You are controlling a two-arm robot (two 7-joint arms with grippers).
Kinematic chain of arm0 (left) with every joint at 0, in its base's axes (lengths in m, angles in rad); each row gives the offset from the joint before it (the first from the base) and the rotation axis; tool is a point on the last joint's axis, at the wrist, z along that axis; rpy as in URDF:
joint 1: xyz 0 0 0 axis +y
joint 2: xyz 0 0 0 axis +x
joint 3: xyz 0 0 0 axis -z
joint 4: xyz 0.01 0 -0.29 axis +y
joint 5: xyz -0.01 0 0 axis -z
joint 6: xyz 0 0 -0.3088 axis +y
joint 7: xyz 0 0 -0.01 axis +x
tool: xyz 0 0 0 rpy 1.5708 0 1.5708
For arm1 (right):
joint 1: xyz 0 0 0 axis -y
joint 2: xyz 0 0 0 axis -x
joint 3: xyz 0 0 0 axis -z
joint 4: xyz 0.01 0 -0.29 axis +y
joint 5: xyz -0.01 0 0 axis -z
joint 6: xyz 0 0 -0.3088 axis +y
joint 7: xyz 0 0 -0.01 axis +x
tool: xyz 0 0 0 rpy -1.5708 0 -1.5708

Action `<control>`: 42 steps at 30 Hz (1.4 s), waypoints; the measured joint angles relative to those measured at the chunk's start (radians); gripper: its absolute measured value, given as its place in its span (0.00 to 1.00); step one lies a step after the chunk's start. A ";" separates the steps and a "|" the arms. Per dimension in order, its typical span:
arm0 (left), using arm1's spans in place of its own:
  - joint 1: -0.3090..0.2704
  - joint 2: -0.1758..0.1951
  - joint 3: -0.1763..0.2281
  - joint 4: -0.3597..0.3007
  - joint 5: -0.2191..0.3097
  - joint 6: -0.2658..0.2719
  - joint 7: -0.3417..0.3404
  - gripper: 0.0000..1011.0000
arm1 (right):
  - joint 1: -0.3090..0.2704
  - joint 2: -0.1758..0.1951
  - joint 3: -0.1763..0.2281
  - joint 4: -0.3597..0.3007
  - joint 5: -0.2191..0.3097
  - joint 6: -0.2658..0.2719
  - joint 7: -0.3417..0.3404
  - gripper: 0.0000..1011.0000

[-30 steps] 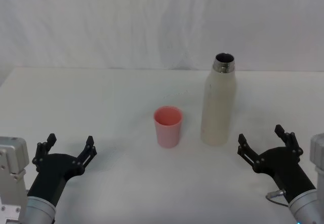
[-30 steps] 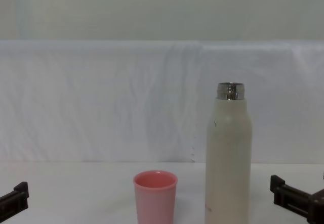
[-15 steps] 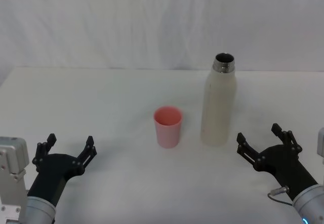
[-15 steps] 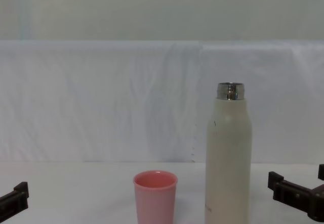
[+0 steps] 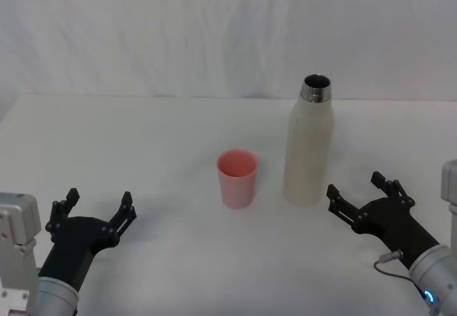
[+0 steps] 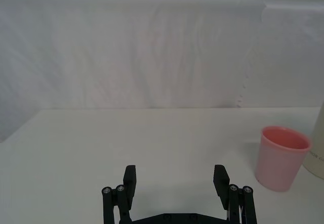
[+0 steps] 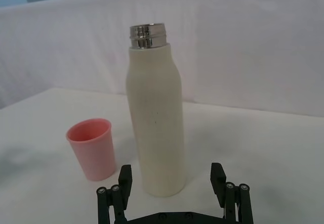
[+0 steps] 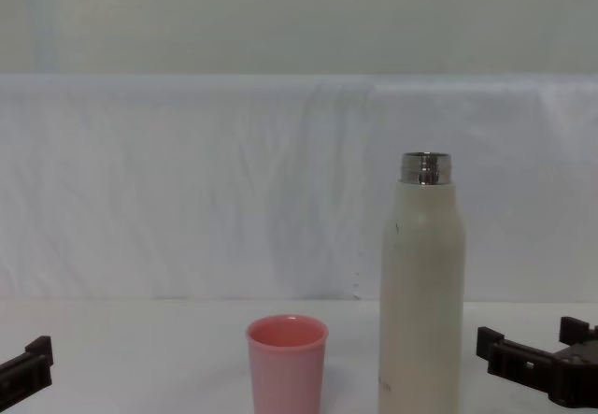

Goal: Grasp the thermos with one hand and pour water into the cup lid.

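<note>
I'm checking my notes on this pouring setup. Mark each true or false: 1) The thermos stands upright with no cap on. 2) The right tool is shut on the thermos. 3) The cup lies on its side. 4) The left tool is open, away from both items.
1) True: the thermos stands upright, its steel neck open.
2) False: the right tool is open, short of the thermos and not touching it.
3) False: the cup stands upright, mouth up, left of the thermos.
4) True: the left tool is open, near the table's front left.

Head: high, facing down at the table [image 5: 143, 130].
Chest: low, side-on.
Shared: thermos [image 5: 308, 148] at 1 o'clock.
</note>
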 joint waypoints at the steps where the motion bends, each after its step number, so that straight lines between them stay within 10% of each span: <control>1: 0.000 0.000 0.000 0.000 0.000 0.000 0.000 0.99 | 0.011 0.004 -0.002 0.010 0.008 0.005 0.006 0.99; 42: 0.000 0.000 0.000 0.000 0.000 0.000 0.000 0.99 | 0.241 0.060 -0.115 0.160 0.011 0.082 0.049 0.99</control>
